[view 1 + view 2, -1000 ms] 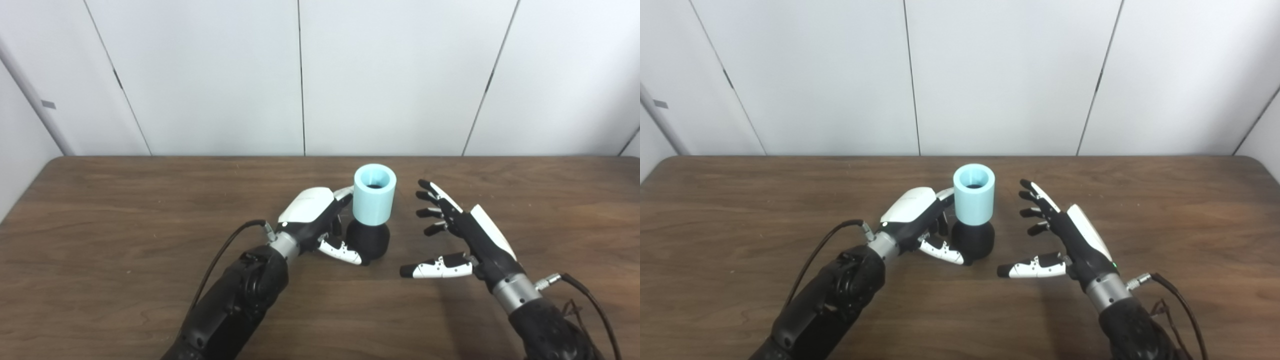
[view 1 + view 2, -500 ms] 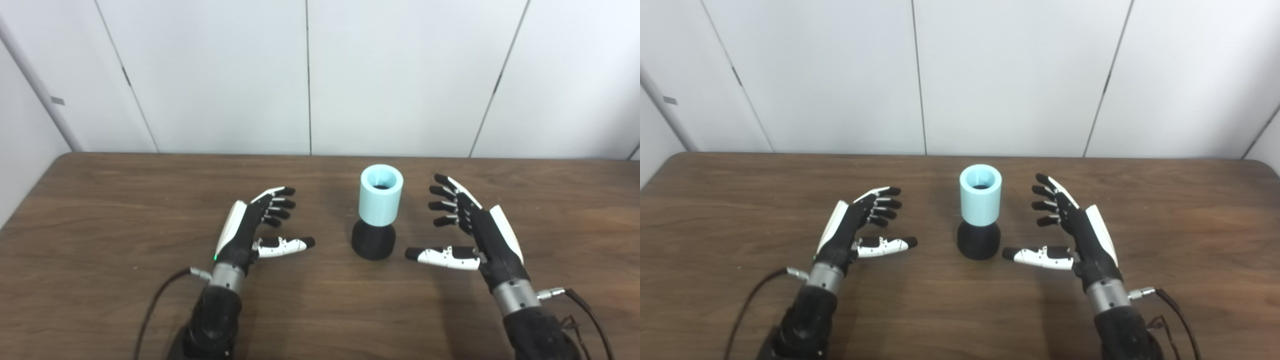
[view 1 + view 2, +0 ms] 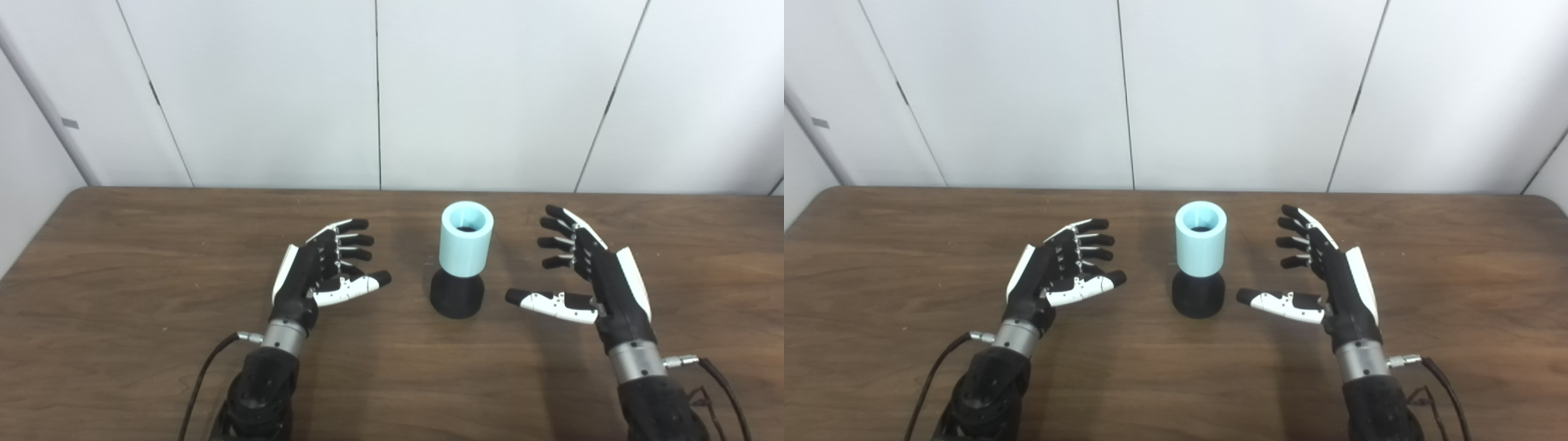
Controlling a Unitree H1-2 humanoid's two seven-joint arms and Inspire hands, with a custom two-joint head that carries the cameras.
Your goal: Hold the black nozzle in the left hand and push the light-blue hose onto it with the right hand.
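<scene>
The black nozzle [image 3: 455, 297] stands upright on the brown table [image 3: 122, 257], with the light-blue hose [image 3: 466, 239] seated on its top, open end up. My left hand [image 3: 321, 272] hovers to the left of the pair, open, fingers spread toward it and clear of it. To the right, my right hand [image 3: 585, 272] is open too, palm facing the hose, thumb pointing at the nozzle's base with a gap between. Neither hand touches anything.
White wall panels [image 3: 490, 92] rise behind the table's far edge. Cables trail from both wrists, one at the left [image 3: 202, 380] and one at the right [image 3: 716, 373], near the front of the table.
My left hand let go of the nozzle and drew back to the left, closing partway. The right hand edged slightly away and up. The camera view also shifted a little.
</scene>
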